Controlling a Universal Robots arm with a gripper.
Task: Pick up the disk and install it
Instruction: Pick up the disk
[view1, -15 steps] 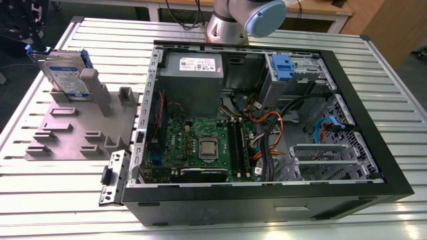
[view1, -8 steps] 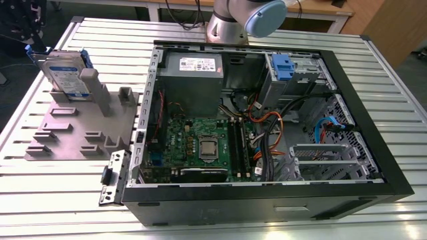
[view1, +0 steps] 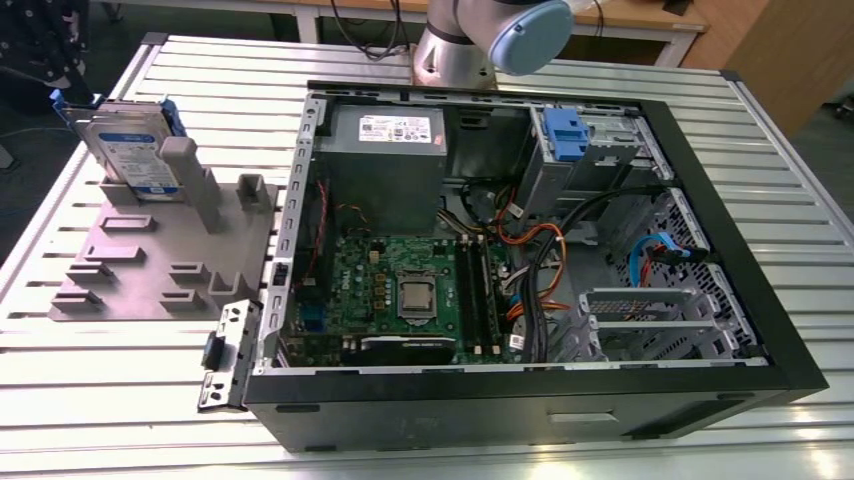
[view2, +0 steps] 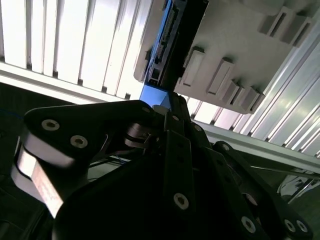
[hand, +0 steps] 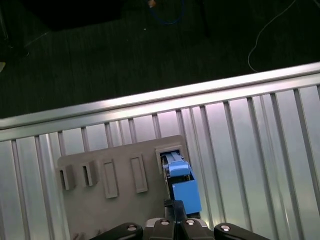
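The disk (view1: 134, 150) is a silver drive with a white-and-blue label in a blue carrier. It stands on edge in a slot of the grey holder (view1: 147, 260) on the table, at the exterior view's left. In the first wrist view the disk's blue edge (hand: 181, 182) points up at me from the holder (hand: 115, 200). My gripper (hand: 175, 215) hangs right over that edge. In the second wrist view the black gripper (view2: 165, 110) sits just off the disk's blue corner (view2: 152, 94). I cannot tell whether they touch.
An open computer case (view1: 747, 330) lies at the middle and right of the ribbed metal table (view1: 80, 400), with a grey power-supply box (view1: 387, 130) and a blue latch tab (view1: 567, 135) at its far end. The arm's base (view1: 461, 45) stands behind it.
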